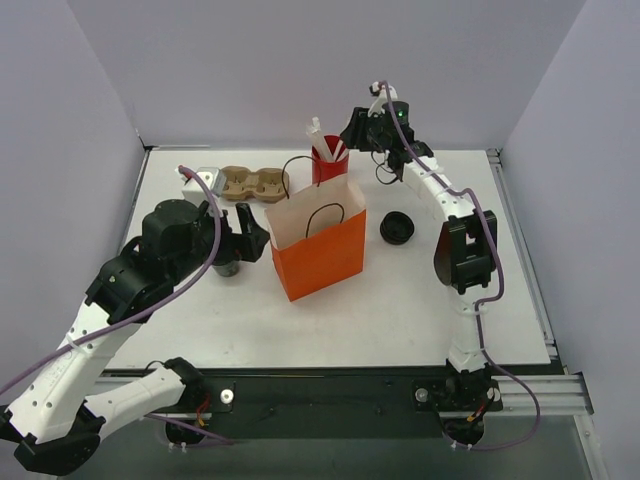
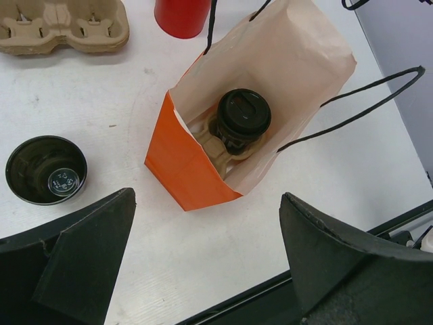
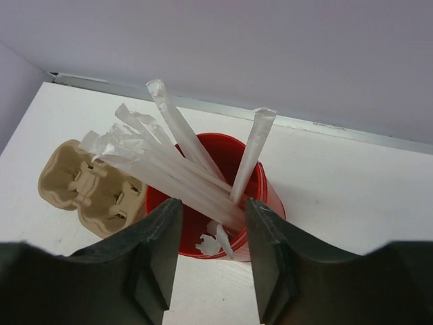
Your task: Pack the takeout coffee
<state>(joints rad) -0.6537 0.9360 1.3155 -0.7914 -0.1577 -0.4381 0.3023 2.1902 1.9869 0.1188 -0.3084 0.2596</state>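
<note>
One cup (image 2: 243, 118) sits in the bag (image 2: 179, 176), mid-frame. The other cup (image 2: 46, 169) waits lower left on the bench (image 2: 101, 88). The left hand (image 2: 206, 196), wide open and empty, should grab it next. The right hand (image 3: 213, 206) is half open, still short of the straws (image 3: 183, 145); it grips nothing.

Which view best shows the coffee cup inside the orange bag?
Left wrist: it looks down into the orange bag at the lidded cup. Top external shows only the bag's outside; right wrist shows neither.
</note>
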